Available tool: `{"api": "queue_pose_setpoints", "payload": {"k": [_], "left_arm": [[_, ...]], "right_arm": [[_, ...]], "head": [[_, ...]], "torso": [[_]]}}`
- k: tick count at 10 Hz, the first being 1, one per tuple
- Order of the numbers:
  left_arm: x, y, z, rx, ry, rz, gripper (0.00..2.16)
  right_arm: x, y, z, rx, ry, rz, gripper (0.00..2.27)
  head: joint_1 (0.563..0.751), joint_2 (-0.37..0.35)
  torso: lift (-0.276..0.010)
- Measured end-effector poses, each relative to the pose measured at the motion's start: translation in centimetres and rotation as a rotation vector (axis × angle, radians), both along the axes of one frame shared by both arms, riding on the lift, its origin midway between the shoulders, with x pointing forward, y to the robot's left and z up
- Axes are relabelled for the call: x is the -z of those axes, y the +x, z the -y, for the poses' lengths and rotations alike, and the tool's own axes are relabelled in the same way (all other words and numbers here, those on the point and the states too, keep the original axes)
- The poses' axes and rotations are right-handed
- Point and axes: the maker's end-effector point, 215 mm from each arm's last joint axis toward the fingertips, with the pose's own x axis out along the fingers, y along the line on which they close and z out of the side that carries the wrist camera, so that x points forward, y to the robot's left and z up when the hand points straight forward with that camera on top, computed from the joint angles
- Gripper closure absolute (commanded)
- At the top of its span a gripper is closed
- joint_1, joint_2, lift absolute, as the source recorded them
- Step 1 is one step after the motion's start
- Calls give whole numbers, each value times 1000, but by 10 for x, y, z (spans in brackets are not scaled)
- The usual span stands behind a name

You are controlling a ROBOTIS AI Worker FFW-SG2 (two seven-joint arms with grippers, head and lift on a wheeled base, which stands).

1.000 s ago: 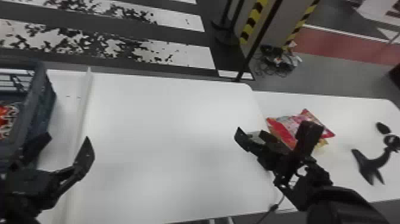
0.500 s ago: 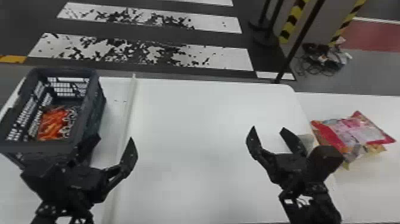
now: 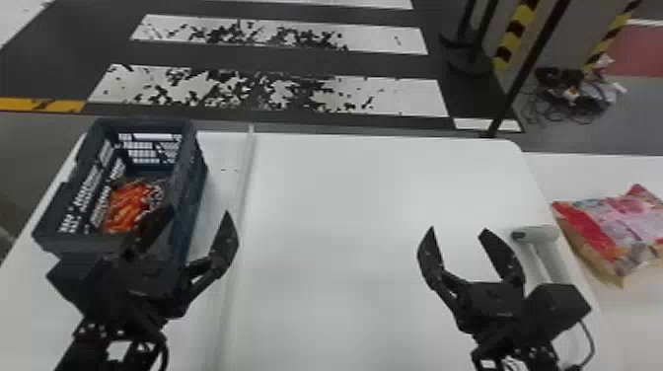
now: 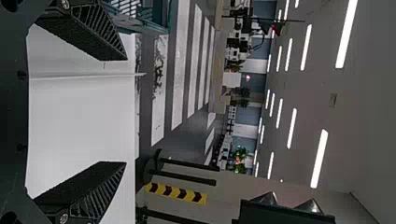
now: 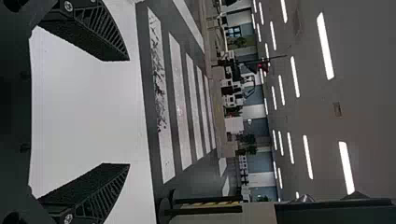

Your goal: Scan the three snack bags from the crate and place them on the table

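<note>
Leftward over the table [image 3: 345, 222], the right gripper [image 3: 459, 230] has shifted since the earlier frame, baring more of the white scanner [image 3: 535, 235]; the left gripper [image 3: 196, 213] has edged toward the crate [image 3: 195, 177], and the head view has swung the same way. Nearest, both grippers hang above the table's near half, each with its two fingers spread wide and nothing between them. That looks like readiness: the left one is set by the crate's near right corner, probably to reach in, while the right one is parked short of the scanner, free for a handover or a scan. The scanner lies by the table's right edge, likely so that a bag can be shown to it before being laid beyond. Just past that edge, on the side table [image 3: 626, 172], red and pink bags [image 3: 616, 222] lie heaped, presumably those already scanned; their number cannot be told. Farthest, the crate stands at the table's far left corner, with an orange bag [image 3: 128, 204] inside. Fetching it seems the next step, and the crate's wall could catch a finger.
</note>
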Motion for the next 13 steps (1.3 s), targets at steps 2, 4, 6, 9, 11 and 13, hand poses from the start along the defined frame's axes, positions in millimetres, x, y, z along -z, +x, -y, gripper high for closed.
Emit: {"api": "queue_pose_setpoints", "payload": {"k": [2, 4, 6, 9, 11, 13], "left_arm": [[-24, 18, -45, -31, 59, 15, 70], [-38, 44, -102, -52, 112, -28, 66], [-51, 65, -137, -31, 172, -71, 63], [-60, 101, -169, 50, 319, -136, 63], [-53, 120, -188, 110, 405, -194, 63], [-22, 134, -190, 215, 469, -300, 63]], "right_arm": [[1, -3, -2, -3, 2, 0, 80], [2, -4, -4, -7, 2, -3, 80], [7, -5, -4, -9, 0, -14, 80], [11, -6, -4, -11, -2, -26, 80], [14, -7, -4, -12, -4, -36, 80], [17, -7, -4, -14, -6, -45, 80]], "head": [[695, 40], [695, 123], [695, 162], [695, 201], [695, 218], [695, 222]], "torso": [[-62], [-62], [-62], [-62], [-62], [-62]]}}
